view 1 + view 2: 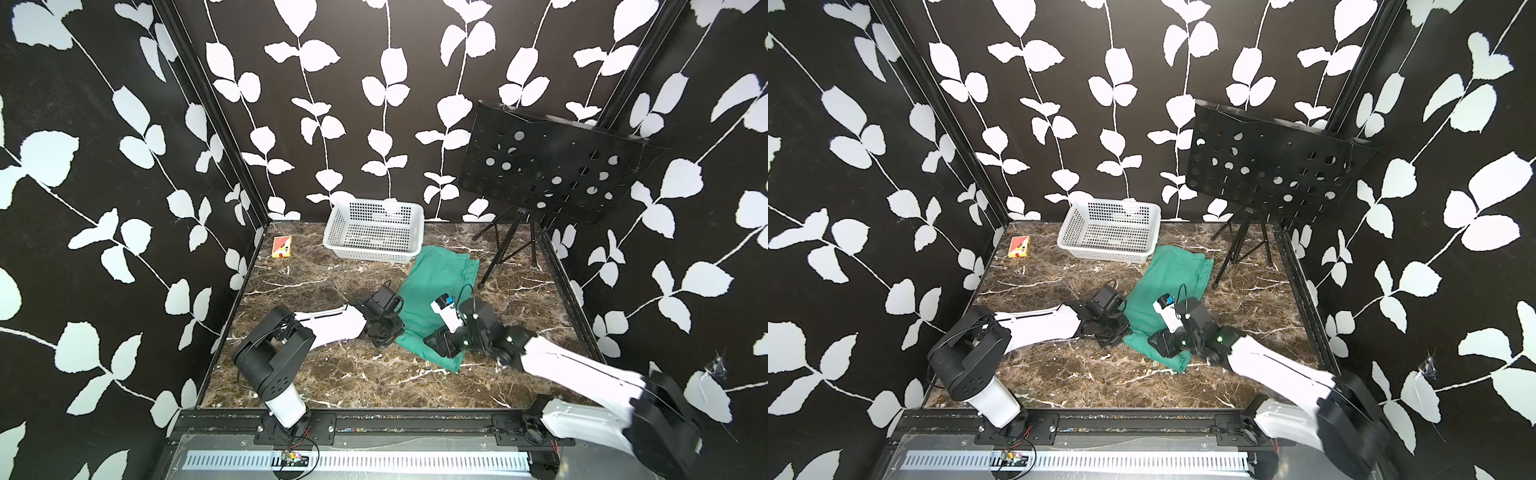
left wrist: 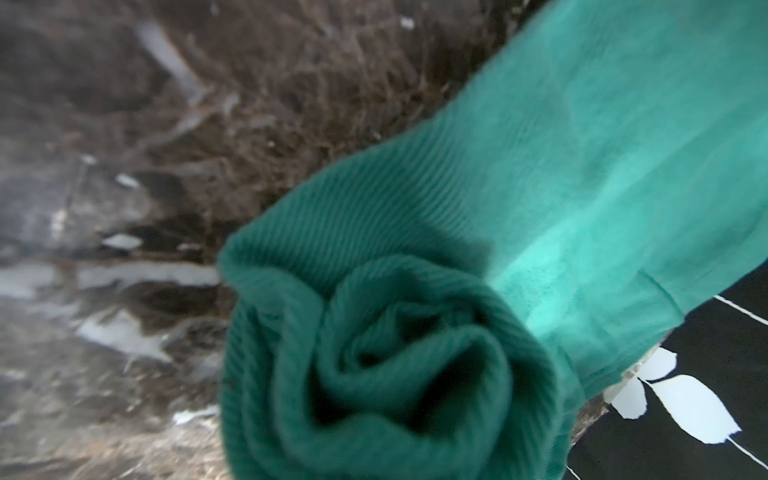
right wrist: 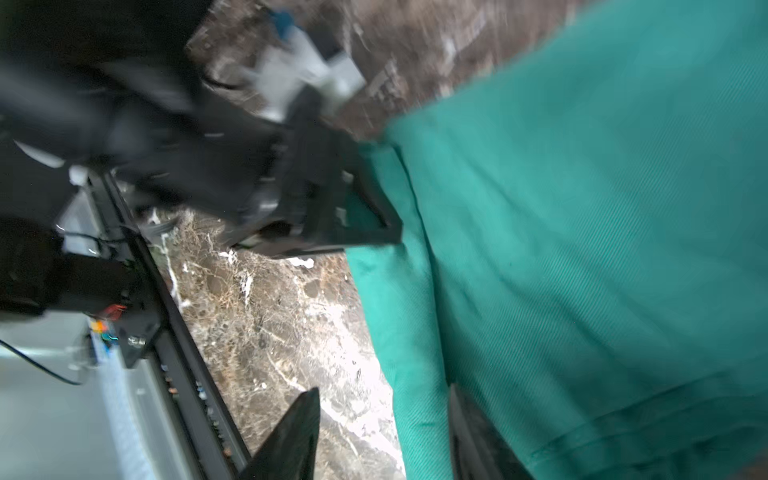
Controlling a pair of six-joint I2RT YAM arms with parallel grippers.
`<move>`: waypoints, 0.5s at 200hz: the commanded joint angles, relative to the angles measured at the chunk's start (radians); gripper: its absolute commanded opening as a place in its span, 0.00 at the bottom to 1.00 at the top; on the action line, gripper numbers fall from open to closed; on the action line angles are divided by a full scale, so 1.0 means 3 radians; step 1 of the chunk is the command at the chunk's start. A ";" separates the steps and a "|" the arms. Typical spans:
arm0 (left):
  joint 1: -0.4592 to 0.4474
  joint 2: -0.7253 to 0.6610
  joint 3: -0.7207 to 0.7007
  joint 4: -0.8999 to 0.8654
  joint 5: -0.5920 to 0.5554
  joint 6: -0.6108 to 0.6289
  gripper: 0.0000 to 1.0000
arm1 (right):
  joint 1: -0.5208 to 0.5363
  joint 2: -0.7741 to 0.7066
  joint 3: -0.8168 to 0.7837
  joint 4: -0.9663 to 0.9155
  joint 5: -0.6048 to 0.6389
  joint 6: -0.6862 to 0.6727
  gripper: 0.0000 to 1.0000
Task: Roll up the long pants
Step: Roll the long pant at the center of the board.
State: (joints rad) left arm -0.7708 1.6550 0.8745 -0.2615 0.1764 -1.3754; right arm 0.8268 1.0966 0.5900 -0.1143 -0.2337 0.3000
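Black walls with white leaf vines closed in three sides, and the brown marble table carried everything. Right of centre lay the pants, a teal strip running from the white basket down toward the near edge. Their far end was spread flat, right up against the basket's near corner; whether the two touched, hard to say.

At the near end the cloth was rolled. The left wrist view stared straight into the roll, tight spiral layers with flat cloth trailing off behind.

The left hand sat low on the table at the roll's left end. It was blurred and side-on in the right wrist view, so whether it had closed on cloth I could not tell.

The right hand was plainer. Its two dark fingers stood well apart, with the pants' edge and bare table between them and nothing gripped. From above, that arm's wrist and white block hung over the pants and hid their middle.

A black perforated stand filled the far right. One tripod leg landed near the pants' far corner, apart from them. A small red-and-yellow box sat far left, well clear.
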 commanded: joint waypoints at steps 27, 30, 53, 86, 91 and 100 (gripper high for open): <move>0.0058 0.0066 0.0083 -0.0573 0.0018 0.0095 0.32 | 0.0938 0.0225 -0.0141 0.0086 0.1766 -0.1020 0.55; 0.0061 0.0065 0.0086 -0.0582 0.0016 0.0104 0.32 | 0.0988 0.0282 -0.0129 0.0095 0.1823 -0.1059 0.55; 0.0083 0.0057 0.0083 -0.0611 0.0035 0.0116 0.32 | 0.1213 0.0735 -0.0030 0.0193 0.2121 -0.1216 0.56; 0.0093 0.0034 0.0054 -0.0602 0.0051 0.0107 0.31 | 0.1334 0.1111 -0.0050 0.0443 0.2386 -0.1227 0.55; 0.0091 0.0031 0.0051 -0.0596 0.0046 0.0099 0.31 | 0.1343 0.1161 -0.0040 0.0449 0.2455 -0.1230 0.54; 0.0092 0.0017 0.0036 -0.0579 0.0041 0.0090 0.31 | 0.1350 0.1239 -0.0029 0.0451 0.2569 -0.1230 0.50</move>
State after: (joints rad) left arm -0.7494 1.6585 0.9009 -0.3420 0.2008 -1.3579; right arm 1.2182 1.4258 0.5694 -0.0345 0.3882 -0.0414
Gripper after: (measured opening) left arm 0.312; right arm 0.538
